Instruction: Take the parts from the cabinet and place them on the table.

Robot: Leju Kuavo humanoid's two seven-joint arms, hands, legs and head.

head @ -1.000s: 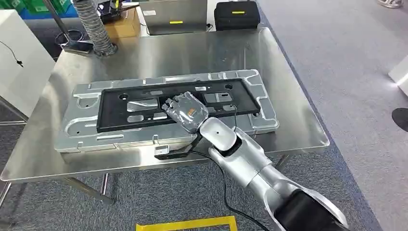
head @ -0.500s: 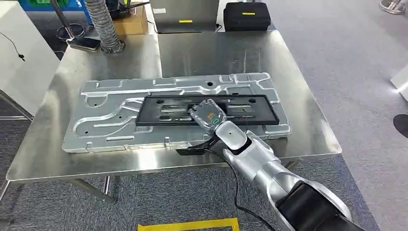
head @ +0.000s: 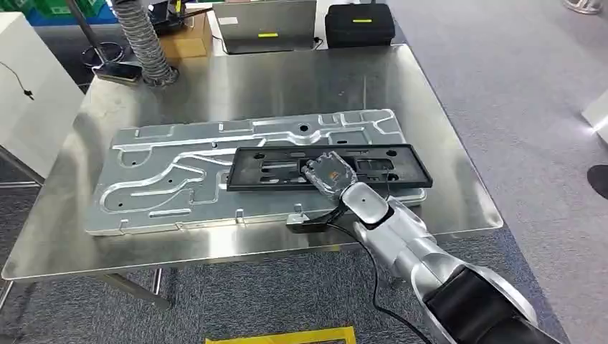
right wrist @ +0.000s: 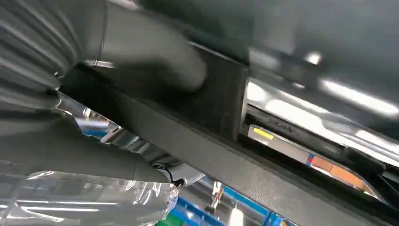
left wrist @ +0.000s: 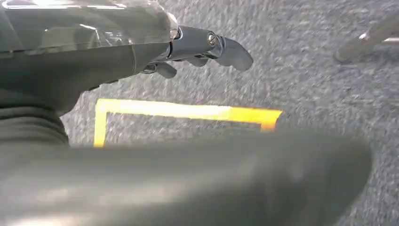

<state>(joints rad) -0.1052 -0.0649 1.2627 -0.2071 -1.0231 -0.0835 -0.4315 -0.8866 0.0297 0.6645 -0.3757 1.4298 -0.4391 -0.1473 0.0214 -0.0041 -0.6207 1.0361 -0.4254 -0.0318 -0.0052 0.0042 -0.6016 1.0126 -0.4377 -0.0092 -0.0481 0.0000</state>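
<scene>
Right hand (head: pixel 329 172) grasps long black plastic frame (head: pixel 330 166) atop large silver stamped metal panel (head: pixel 179 179) on steel tabletop (head: pixel 287 79); release remains. Left hand (left wrist: pixel 197 47) hangs, fingers (left wrist: pixel 233 52) loose, holding nothing.

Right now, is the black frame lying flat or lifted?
Lifted at its near edge: the black frame sits over the silver plate, with the right hand gripping it.

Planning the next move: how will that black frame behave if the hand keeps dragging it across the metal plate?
The black frame is long, thin and full of cutouts, so it probably flexes a little. It is held tilted, its near edge raised off the ribbed silver plate, so it likely slides easily. The right hand grips near its middle, so it should pivot little.
</scene>
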